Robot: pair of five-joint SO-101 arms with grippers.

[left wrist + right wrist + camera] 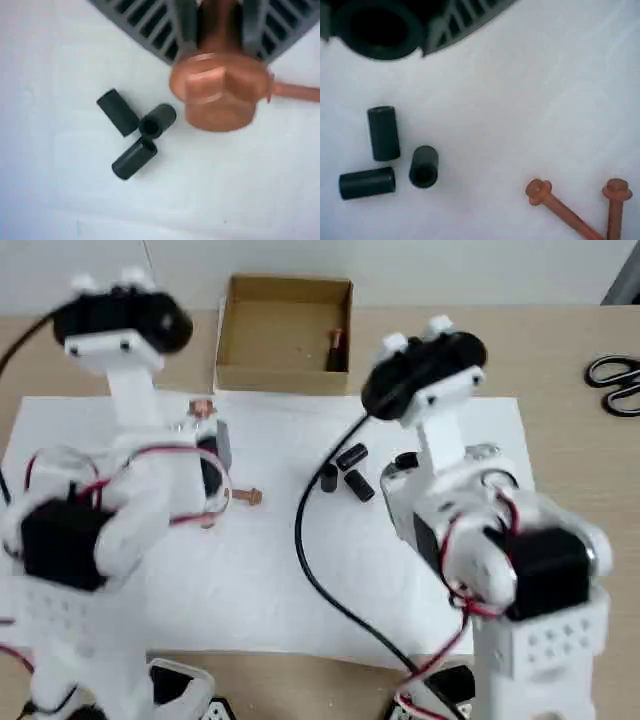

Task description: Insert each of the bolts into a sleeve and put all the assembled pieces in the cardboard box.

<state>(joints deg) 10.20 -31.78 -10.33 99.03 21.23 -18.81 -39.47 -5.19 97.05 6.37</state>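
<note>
Carefully now: your left fingers (145, 20) are clamped on a copper bolt (220, 92), head outward. Your right fingers (455, 20) grip a black sleeve (380, 51), bore open. Both are above the white paper (260, 570) on the desk (570, 440). If the axes are off when you bring them together, the bolt's tip may catch the sleeve's rim and knock either part askew or loose, down among the loose sleeves (159, 120). The bolt's shank hides behind its head, and in the high view the arms cover both grasps, so you can't judge alignment.
</note>
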